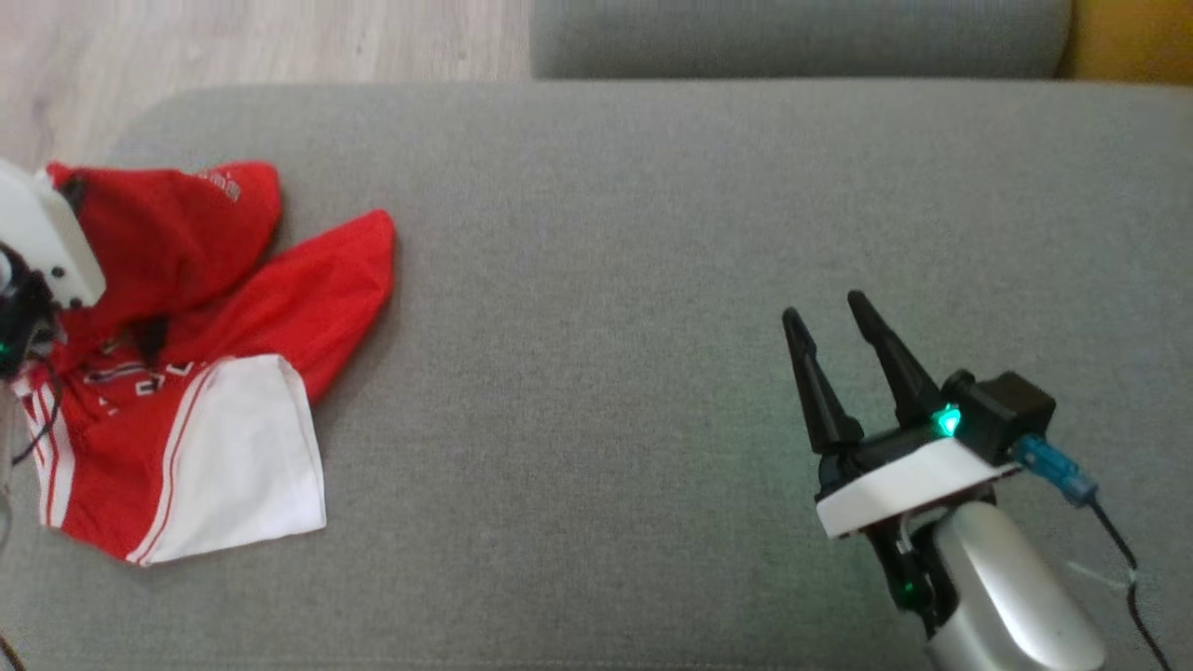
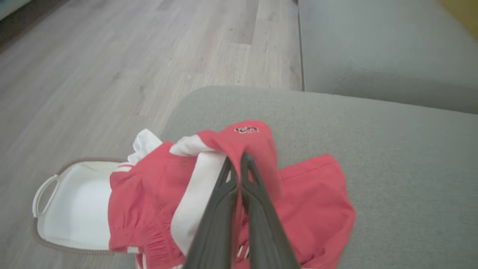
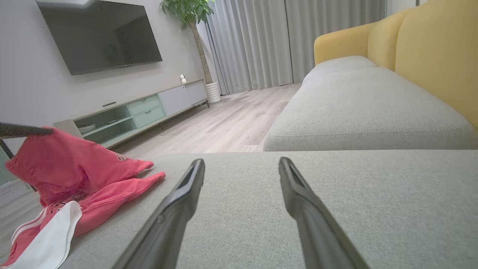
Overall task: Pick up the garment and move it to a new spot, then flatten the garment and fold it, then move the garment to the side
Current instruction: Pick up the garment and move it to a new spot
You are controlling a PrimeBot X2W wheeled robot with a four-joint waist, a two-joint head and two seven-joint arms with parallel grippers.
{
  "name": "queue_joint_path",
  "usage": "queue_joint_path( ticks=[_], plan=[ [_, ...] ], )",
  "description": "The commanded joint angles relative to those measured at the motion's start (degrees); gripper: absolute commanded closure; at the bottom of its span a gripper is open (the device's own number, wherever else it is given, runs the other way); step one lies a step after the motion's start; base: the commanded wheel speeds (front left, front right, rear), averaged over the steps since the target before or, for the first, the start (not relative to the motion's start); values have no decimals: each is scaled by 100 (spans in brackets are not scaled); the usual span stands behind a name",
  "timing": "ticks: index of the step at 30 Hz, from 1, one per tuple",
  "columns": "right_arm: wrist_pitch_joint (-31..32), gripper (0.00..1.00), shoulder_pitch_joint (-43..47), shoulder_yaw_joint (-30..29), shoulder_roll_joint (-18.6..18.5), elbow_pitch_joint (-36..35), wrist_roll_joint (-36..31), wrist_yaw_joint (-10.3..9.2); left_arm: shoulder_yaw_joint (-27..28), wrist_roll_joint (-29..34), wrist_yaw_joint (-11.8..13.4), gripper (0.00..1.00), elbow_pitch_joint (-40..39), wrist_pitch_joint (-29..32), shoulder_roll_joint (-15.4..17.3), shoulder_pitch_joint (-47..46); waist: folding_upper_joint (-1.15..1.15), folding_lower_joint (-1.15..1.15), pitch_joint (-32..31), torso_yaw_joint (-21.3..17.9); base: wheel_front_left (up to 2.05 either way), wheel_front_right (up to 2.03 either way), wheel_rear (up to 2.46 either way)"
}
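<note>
Over on grey sofa cushion (image 1: 606, 233), crumpled red-and-white garment (image 1: 233, 308) is clamped by left gripper (image 2: 239, 158), right gripper (image 1: 825, 312) open; moving, flattening, folding undone.

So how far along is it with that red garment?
Barely started. Done: the left fingers are shut on the red garment. In hand: the pickup, one part raised, the rest lying crumpled on the grey cushion. Left: moving it, flattening, folding, setting aside. The right fingers hang open, apart from it.
</note>
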Motion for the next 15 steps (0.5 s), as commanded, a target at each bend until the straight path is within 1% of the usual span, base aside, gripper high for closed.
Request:
queue_joint_path(
  ticks=[1,4,8,9,11,15],
  plan=[
    [-62,0,-62,108,83,-181,51,-4,74,-132,2,100,-392,-76,404,-434,0,0,-216,-31,0,0,0],
    [-62,0,20,113,92,-173,80,-4,-222,-319,2,100,-928,-113,432,-522,0,0,-358,-109,0,0,0],
    [-62,0,107,97,93,-187,85,-4,-617,-655,2,100,-1771,-99,311,-646,0,0,-516,-271,0,0,0],
    [-62,0,107,97,93,-187,85,-4,-617,-655,2,100,-1771,-99,311,-646,0,0,-516,-271,0,0,0],
    [-62,0,122,97,85,-202,79,-4,-763,-775,2,100,-2159,-111,245,-743,0,0,-543,-373,0,0,0],
    [-62,0,86,174,69,-211,90,-4,-880,-1158,2,100,-2757,-134,-84,-887,0,0,-571,-678,0,0,0]
  ],
)
